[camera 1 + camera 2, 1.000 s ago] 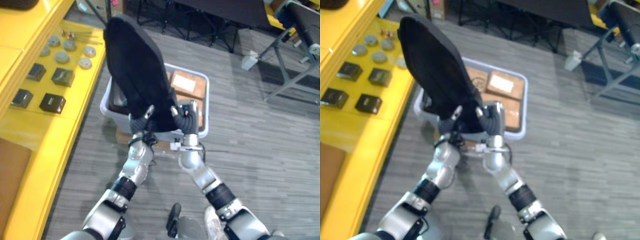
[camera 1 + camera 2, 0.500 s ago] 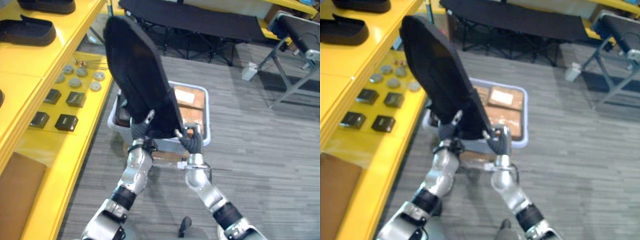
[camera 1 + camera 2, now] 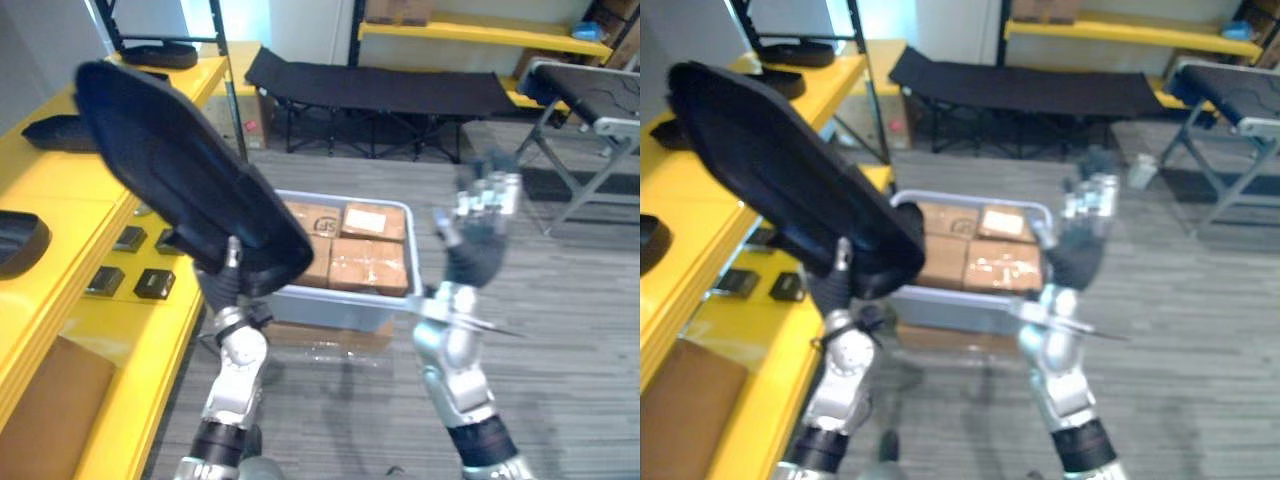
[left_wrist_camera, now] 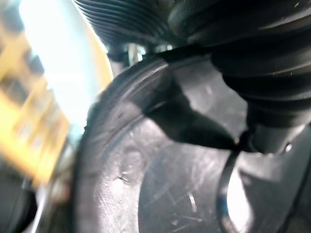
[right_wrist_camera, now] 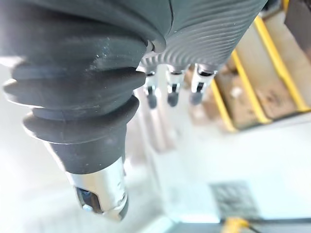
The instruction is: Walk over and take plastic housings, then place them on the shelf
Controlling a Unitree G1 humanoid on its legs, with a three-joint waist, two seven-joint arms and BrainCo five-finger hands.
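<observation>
A large black plastic housing is held up in the air, leaning out over the edge of the yellow shelf on my left. My left hand grips its lower end, with fingers and thumb curled round the rim; up close in the left wrist view the housing lies right against the hand. My right hand is raised to the right, apart from the housing, with straight fingers and nothing in it.
A grey bin with cardboard boxes stands on the floor ahead. More black housings and small black blocks lie on the yellow shelf. A black cot is at the back, a metal frame at the right.
My right hand has let go of the housing, opened and moved up to the right. The left hand has swung the housing left towards the shelf. The camera has tilted up.
</observation>
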